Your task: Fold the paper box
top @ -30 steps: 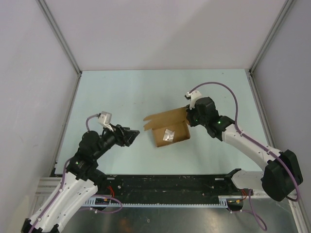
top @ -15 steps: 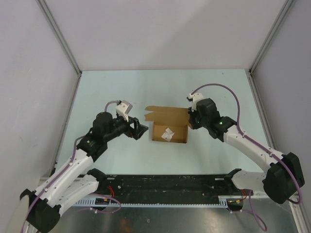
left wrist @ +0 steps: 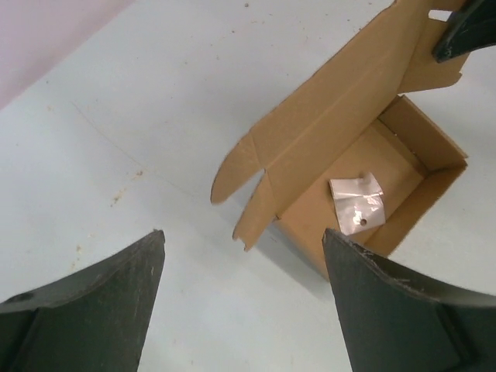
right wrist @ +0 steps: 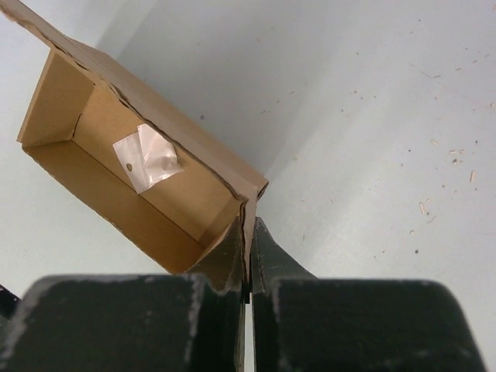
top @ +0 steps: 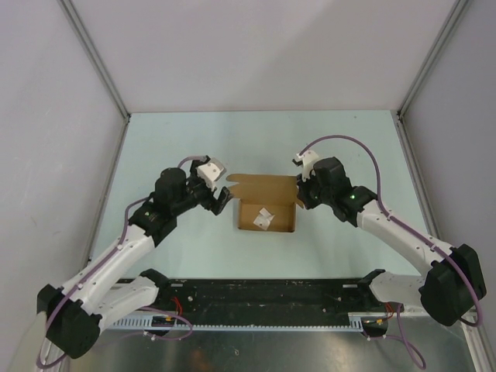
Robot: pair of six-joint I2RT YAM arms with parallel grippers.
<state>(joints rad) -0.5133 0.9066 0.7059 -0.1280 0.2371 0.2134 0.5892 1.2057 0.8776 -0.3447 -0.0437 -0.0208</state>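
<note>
The paper box (top: pixel 273 203) sits open-topped near the middle of the tabletop (top: pixel 194 139). The right end of its raised lid is clenched between the right fingers (right wrist: pixel 225 260), probably to steady it while the left gripper (top: pixel 222 200), spread wide and holding nothing, faces the loose left end. Only the right wrist view shows that pinch plainly, and the left wrist view shows the rounded flaps (left wrist: pixel 248 174) splayed outward.

The right gripper (right wrist: pixel 248 249) has its jaws pinched tight on one end of the raised lid of the open brown paper box (right wrist: pixel 182 209). A small white scrap (right wrist: pixel 147 159) lies inside the box. The pale tabletop (right wrist: pixel 372 116) is underneath.
</note>
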